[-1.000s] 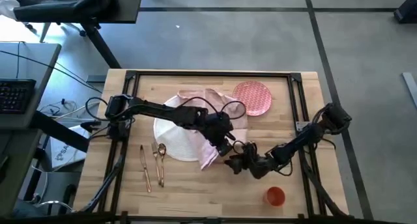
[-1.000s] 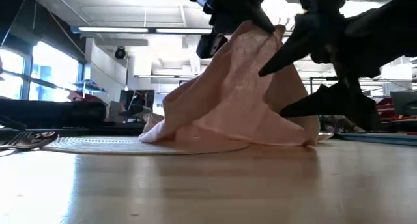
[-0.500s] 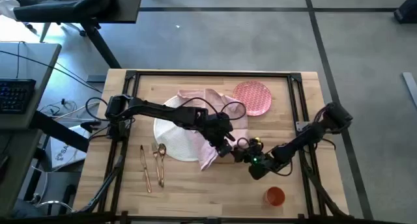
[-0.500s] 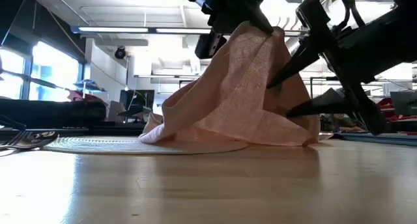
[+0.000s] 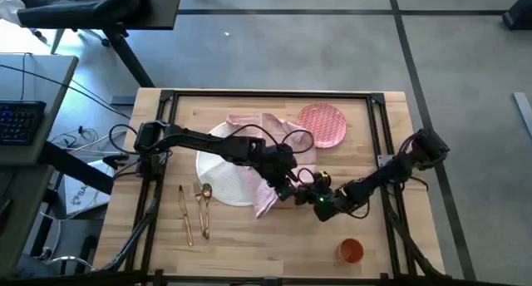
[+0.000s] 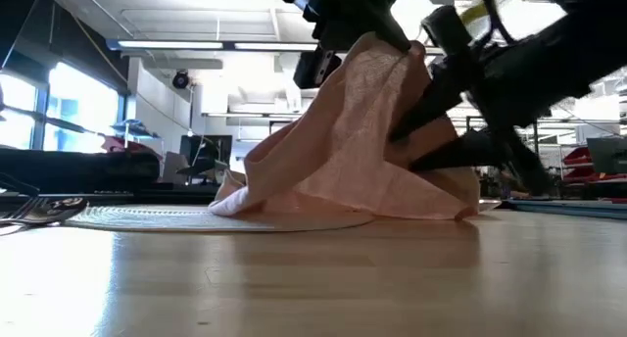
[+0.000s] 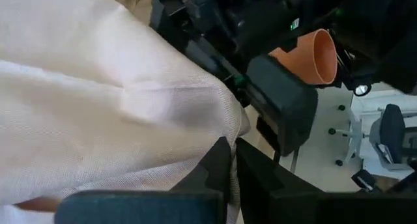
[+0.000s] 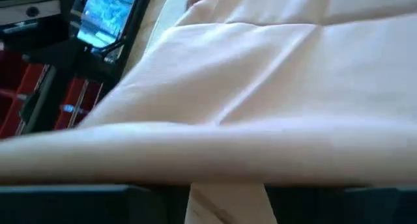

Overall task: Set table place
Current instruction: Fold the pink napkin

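Note:
A pale pink napkin (image 5: 264, 196) lies partly on the large white placemat (image 5: 218, 174) on the table (image 5: 249, 253). One part of it is drawn up into a peak (image 6: 392, 58), and its lower folds rest on the placemat and tabletop. My left gripper (image 5: 288, 184) is shut on that peak. My right gripper (image 5: 305, 190) comes in from the table's right, open, with one finger (image 6: 416, 117) above and one (image 6: 446, 159) below the napkin's raised right flank (image 8: 260, 87). My left gripper pinches the napkin's raised peak (image 7: 215, 129) between its two fingertips, coming from above. The cloth hangs below like a tent, and its lower edges (image 6: 294, 205) lie on the placemat and table. One layer or several, I cannot tell. My right gripper's fingers straddle the cloth; whether they touch it, I cannot tell.
The small pink patterned plate (image 5: 322, 124) lies at the far right of the tabletop. An orange cup (image 5: 350, 251) stands near the front right edge. Gold cutlery (image 5: 195, 209) lies to the white placemat's near left. The black frame (image 5: 378, 120) borders the tabletop.
My right gripper has moved toward the table's far side, in to the raised napkin, until its fingers stand on both sides of the cloth. My left gripper and the napkin's peak have kept still.

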